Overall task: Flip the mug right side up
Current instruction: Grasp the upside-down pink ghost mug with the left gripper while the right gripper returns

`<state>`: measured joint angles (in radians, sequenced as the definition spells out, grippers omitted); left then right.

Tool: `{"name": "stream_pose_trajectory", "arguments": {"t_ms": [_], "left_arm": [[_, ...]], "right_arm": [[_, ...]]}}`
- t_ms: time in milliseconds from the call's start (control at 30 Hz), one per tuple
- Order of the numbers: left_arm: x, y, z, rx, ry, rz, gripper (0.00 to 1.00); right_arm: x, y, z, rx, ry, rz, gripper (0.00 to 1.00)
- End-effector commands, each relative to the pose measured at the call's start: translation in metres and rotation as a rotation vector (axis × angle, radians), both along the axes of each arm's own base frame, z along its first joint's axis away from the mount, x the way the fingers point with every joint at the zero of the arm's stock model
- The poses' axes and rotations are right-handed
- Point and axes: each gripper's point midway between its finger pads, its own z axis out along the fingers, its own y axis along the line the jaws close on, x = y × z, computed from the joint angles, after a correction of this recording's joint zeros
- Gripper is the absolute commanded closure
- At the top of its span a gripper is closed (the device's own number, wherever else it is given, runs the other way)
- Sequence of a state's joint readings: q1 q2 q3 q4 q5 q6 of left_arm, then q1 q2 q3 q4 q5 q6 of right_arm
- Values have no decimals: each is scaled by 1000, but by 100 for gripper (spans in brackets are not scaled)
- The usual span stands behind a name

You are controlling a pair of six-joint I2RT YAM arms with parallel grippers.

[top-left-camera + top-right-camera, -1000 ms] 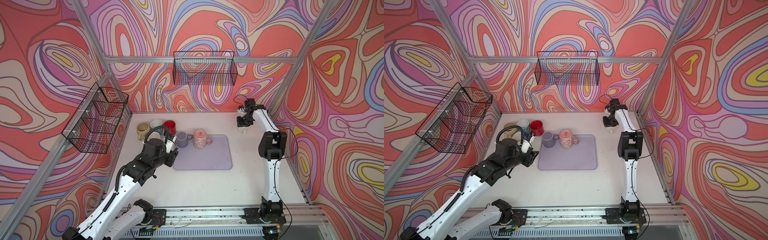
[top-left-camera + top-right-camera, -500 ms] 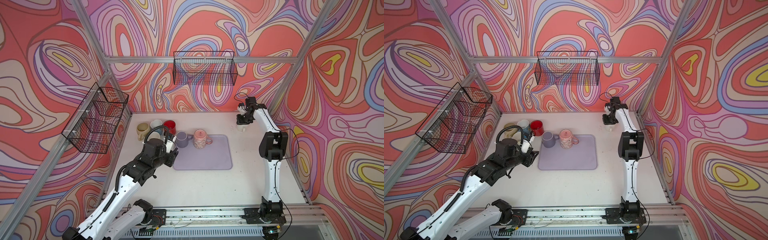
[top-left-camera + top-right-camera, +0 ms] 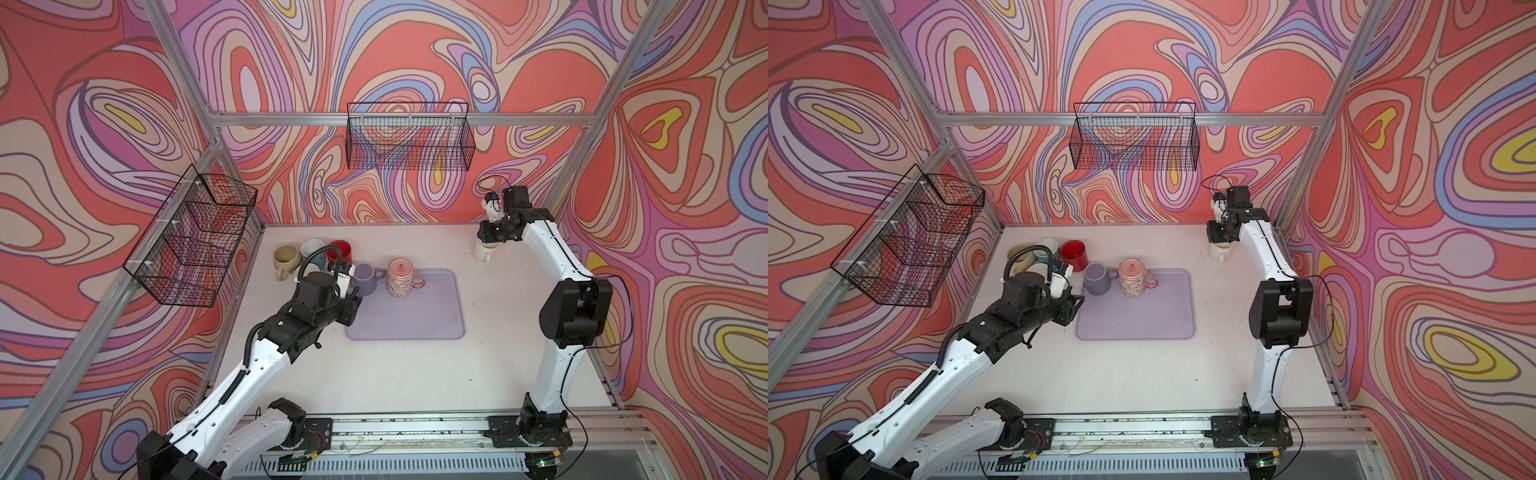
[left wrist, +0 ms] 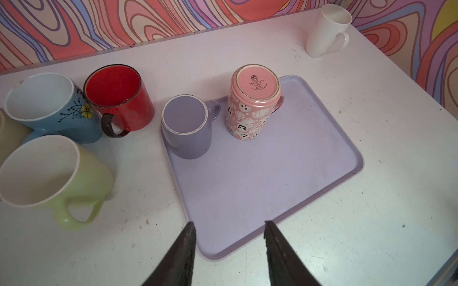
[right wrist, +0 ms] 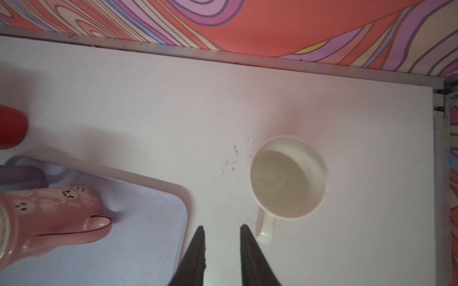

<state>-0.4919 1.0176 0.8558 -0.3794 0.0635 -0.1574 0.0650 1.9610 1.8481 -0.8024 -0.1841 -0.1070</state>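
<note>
Raised a little since a second ago, the right tool (image 5: 221, 226) is now held higher and nearer the back wall, while the left arm is almost unchanged.

A white desk (image 3: 415, 374) is shown from above inside walls of swirling colour, with a lavender tray (image 3: 415, 324) lying at its middle. The pink mug (image 3: 400, 277), printed with small ghost faces, is stood upside down on the tray near its far left corner. Its stamped base is turned upward and its handle is pointed toward the tray's right side. Nothing is touching it.

A lavender mug (image 3: 365, 278) is set upright just beside the pink mug, at the tray's far left corner. Left of the tray, four more upright mugs are gathered close together: a red mug (image 4: 119, 99), a blue flowered mug (image 4: 49, 104), a green mug (image 4: 49, 178) and a cream mug (image 3: 286, 257).

The left tool (image 4: 228, 222) is held over the tray's left edge, on the near side of the lavender mug. Its two dark fingers are spread apart and nothing is held between them.

A tall white mug (image 5: 287, 178) is stood upright well apart from the tray, beyond its far right corner. The right tool is hung above the desk next to this mug's handle. A narrow gap is seen between its fingers, and nothing is gripped.
</note>
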Motion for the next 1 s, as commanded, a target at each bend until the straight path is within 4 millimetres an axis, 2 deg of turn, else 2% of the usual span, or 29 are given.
{"name": "stream_pose_trajectory", "arguments": {"t_ms": [0, 167, 333, 600, 733, 833, 967], "left_arm": [[24, -15, -3, -88, -22, 73, 55], [51, -46, -26, -83, 38, 62, 62], [62, -76, -43, -53, 80, 1, 68], [86, -97, -60, -57, 97, 3, 78], [95, -102, -69, -57, 110, 10, 84], [101, -106, -79, -48, 122, 14, 90], [112, -113, -88, -42, 131, 16, 96]], "right_arm": [[-7, 54, -13, 18, -45, 97, 75], [-22, 92, -52, 38, 17, 143, 79], [-31, 118, -77, 88, 33, 171, 81], [-27, 157, -111, 189, 78, 215, 83], [-23, 170, -119, 235, 94, 229, 86], [-28, 183, -122, 249, 100, 257, 88], [-38, 189, -122, 262, 112, 273, 91]]}}
